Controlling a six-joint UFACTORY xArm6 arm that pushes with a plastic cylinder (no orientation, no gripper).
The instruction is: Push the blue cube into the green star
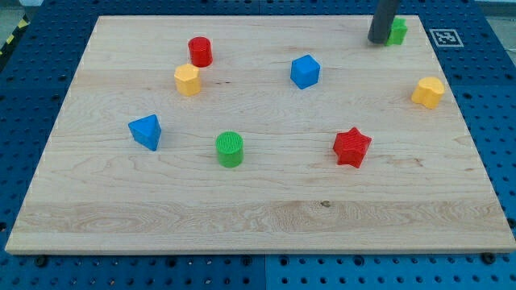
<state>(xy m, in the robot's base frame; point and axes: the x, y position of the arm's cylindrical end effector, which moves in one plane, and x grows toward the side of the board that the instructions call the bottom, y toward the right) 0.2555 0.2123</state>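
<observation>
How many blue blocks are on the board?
2: a blue cube above the board's middle, and a blue triangular block at the view's left. None seems hidden.

1. red cylinder (pixel 200 51) near the view's top left, yellow hexagonal block (pixel 187 80) just below it
2. blue triangular block (pixel 146 131) at left
3. green cylinder (pixel 230 149) centre-bottom
4. red star (pixel 351 147) right of centre
5. second yellow block (pixel 428 93) at right edge
6. all on a wooden board (pixel 258 213)

No readable text (only a fiducial marker (pixel 446 37)).
</observation>
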